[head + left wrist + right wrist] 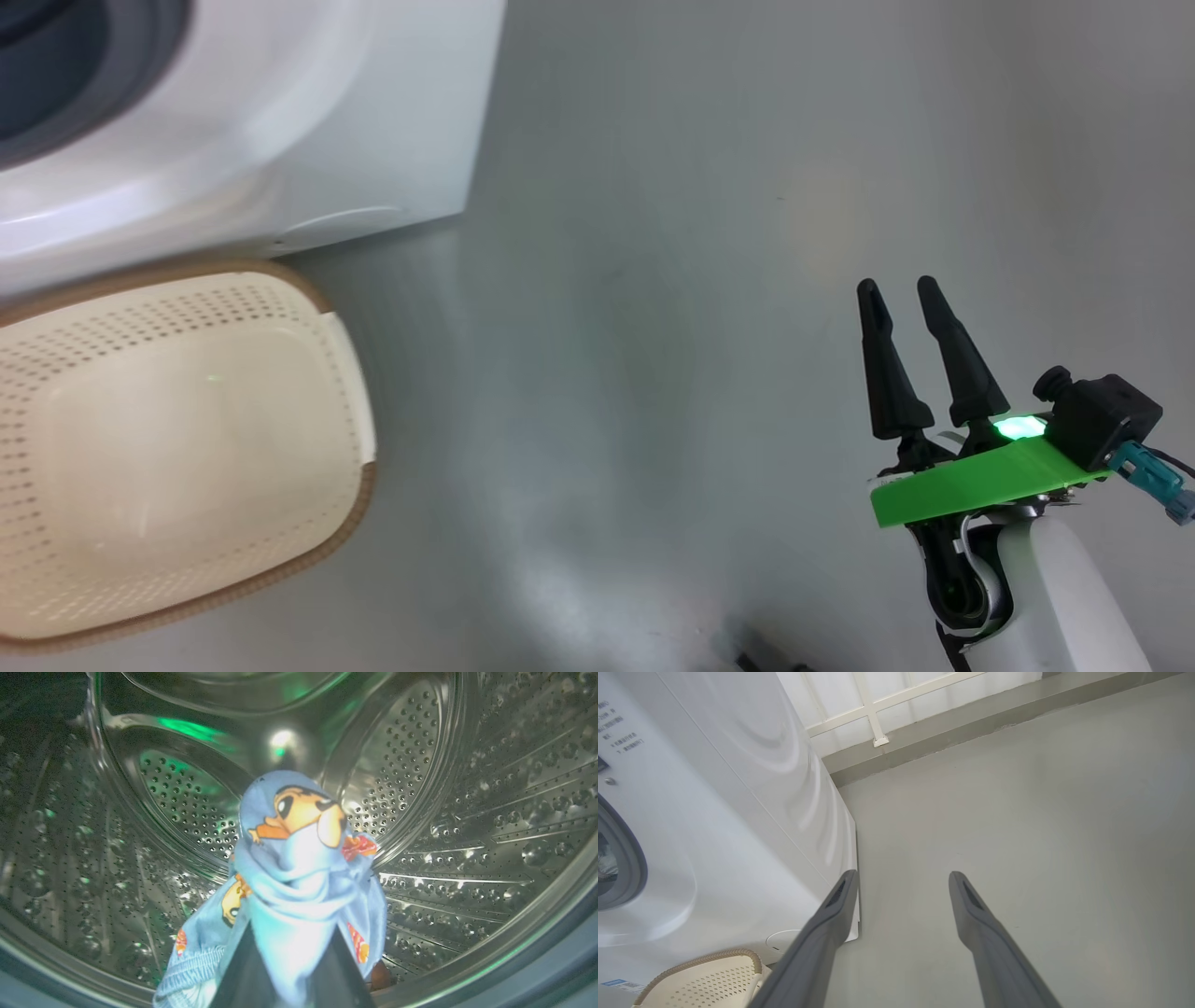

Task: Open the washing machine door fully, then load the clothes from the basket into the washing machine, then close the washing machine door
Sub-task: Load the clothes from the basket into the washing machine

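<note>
Right pincer (pixel 896 285) wide, left pincer (pixel 294 933) narrow.

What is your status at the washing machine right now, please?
Left gripper shut on clothes, inside drum. Right gripper open, idle over floor. Basket looks empty. No obstruction seen.

In my left wrist view the steel drum (pixel 490 812) is dim, green-tinged, with glare whitening the clothes (pixel 299 877).

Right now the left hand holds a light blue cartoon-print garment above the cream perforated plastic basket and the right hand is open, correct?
Not quite: the left hand holds the light blue cartoon-print garment inside the perforated steel drum, as the left wrist view shows, not above the cream plastic basket. The right hand is indeed open.
</note>
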You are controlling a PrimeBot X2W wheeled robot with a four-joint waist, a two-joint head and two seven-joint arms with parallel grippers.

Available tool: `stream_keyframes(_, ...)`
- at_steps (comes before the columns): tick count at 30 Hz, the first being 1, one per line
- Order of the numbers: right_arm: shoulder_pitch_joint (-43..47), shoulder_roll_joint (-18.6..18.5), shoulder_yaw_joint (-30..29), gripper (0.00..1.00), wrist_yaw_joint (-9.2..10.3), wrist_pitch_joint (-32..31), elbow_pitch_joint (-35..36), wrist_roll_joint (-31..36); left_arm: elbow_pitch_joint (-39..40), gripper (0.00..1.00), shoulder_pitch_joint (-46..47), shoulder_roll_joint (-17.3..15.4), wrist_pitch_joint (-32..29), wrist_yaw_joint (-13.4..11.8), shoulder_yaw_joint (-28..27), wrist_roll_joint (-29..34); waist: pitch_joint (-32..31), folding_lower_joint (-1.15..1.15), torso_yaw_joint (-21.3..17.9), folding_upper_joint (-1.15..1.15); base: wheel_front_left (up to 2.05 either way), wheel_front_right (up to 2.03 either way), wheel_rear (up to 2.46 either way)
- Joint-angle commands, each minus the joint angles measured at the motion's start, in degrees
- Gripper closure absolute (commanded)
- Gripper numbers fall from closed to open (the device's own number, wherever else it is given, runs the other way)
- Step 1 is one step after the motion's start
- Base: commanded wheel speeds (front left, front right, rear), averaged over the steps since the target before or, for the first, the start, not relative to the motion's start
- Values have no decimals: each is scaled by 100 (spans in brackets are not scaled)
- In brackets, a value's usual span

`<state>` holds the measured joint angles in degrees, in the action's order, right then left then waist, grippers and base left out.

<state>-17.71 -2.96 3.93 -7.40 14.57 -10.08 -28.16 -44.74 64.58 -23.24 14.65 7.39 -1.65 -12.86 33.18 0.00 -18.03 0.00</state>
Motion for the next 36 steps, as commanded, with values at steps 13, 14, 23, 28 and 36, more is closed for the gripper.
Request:
stream_keyframes(13,48,8,134,0,-9,43,123,-26,-292,0,-54,-239,35,10,-299,77,45,0,-176,0,0,0,0)
stream_keyframes(14,35,8,140,0,-9,43,123,-8,-284,0,-93,-208,35,10,-323,53,21,0,-154,0,0,0,0)
stream_keyframes(23,53,8,119,0,-9,43,95,196,18,0,-766,47,35,10,-487,-136,-307,0,89,0,0,0,0)
stream_keyframes(28,110,8,109,0,-9,43,41,382,387,0,-1406,325,35,10,-661,-145,-613,0,280,0,0,0,0)
stream_keyframes(36,215,-63,95,0,-9,43,-32,590,889,0,-2395,818,35,10,-876,-9,-1075,0,603,0,0,0,0)
